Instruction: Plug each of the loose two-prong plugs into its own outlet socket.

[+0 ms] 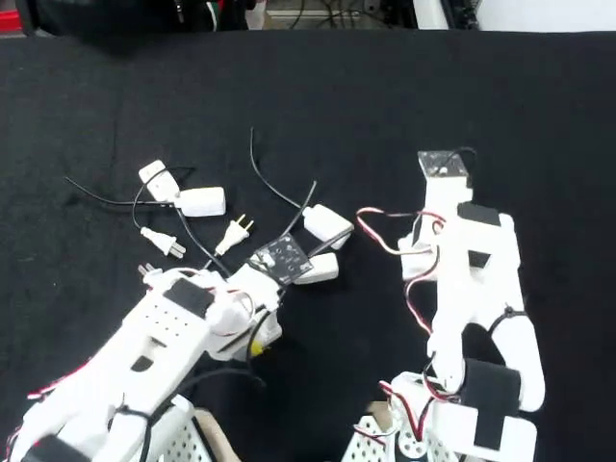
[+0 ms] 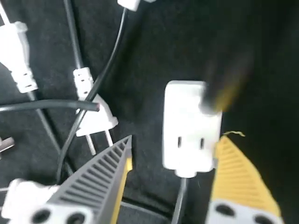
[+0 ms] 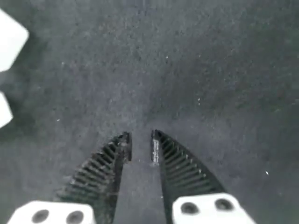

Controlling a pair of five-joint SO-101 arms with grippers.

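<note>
My left gripper (image 2: 177, 139) is open and straddles a white outlet socket (image 2: 191, 126) lying on the black cloth, its two slots facing the camera. Its grey finger (image 2: 93, 186) is on one side of the socket and its yellow finger (image 2: 236, 172) on the other. Beside the grey finger lies a white two-prong plug (image 2: 96, 122), and a second plug (image 2: 18, 60) lies farther off. In the high view the left gripper (image 1: 306, 260) sits below and left of two sockets (image 1: 327, 223) (image 1: 320, 270). Loose plugs (image 1: 234, 233) (image 1: 162, 243) lie left of it. My right gripper (image 3: 140, 137) hangs nearly shut over bare cloth, holding nothing.
Two more white sockets (image 1: 159, 178) (image 1: 202, 201) lie at the left among thin black cords (image 1: 274, 188). A third plug (image 1: 149, 272) rests against the left arm. The right arm (image 1: 476, 289) stands folded at the right with its gripper (image 1: 445, 166) pointing down at the black table.
</note>
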